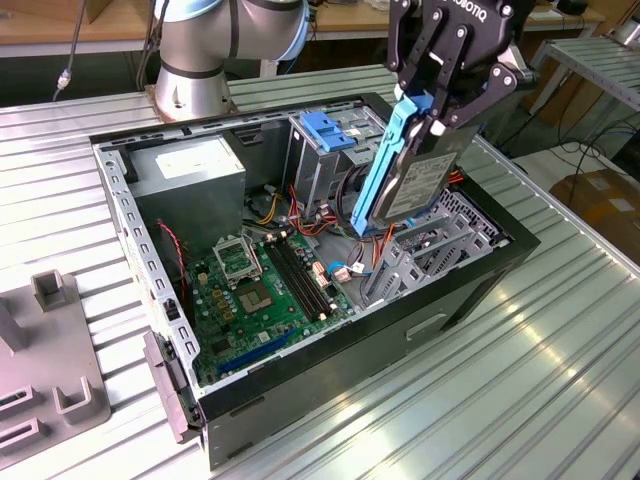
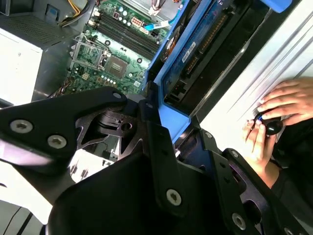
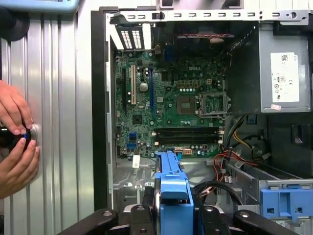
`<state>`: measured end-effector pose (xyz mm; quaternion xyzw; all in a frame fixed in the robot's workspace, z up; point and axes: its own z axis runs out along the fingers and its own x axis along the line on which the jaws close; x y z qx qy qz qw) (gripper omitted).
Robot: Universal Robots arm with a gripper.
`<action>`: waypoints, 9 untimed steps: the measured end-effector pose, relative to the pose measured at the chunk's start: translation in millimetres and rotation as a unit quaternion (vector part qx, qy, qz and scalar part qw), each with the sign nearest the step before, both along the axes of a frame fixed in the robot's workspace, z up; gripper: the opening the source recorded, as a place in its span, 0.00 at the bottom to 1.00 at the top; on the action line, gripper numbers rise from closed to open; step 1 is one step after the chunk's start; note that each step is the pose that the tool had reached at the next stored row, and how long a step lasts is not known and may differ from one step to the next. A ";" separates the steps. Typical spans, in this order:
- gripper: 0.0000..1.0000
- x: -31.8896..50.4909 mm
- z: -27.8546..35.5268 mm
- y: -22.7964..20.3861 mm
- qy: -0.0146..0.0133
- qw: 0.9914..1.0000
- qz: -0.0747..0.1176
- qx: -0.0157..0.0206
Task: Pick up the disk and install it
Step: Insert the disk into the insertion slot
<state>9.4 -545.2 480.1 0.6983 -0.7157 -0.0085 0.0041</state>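
Observation:
My gripper point(image 1: 428, 112) is shut on the disk point(image 1: 415, 180), a grey drive with a white label in a blue carrier frame. The disk hangs on edge, tilted, above the open computer case point(image 1: 470, 290), next to the metal drive cage point(image 1: 330, 150) on the exterior view's right. In the second wrist view the disk point(image 2: 195, 54) runs away from the black fingers point(image 2: 156, 147) over the motherboard point(image 2: 117, 54). The first wrist view looks down the blue frame's edge point(image 3: 171, 191) toward the motherboard point(image 3: 171, 107).
A blue latch piece point(image 1: 325, 128) sits atop the drive cage. The power supply point(image 1: 190, 172) fills the case's back corner, with loose cables point(image 1: 345, 250) below the disk. A person's hands point(image 3: 17, 142) rest on a knob on the ribbed table point(image 1: 480, 400). A grey fixture point(image 1: 50, 350) stands at the exterior view's left.

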 end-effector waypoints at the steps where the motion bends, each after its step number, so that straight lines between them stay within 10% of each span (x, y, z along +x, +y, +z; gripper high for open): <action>1: 0.37 0.4 -0.4 -1.2 0.000 1.000 0.000 0.000; 9: 0.37 15.8 -6.0 -8.6 0.000 1.000 0.000 0.000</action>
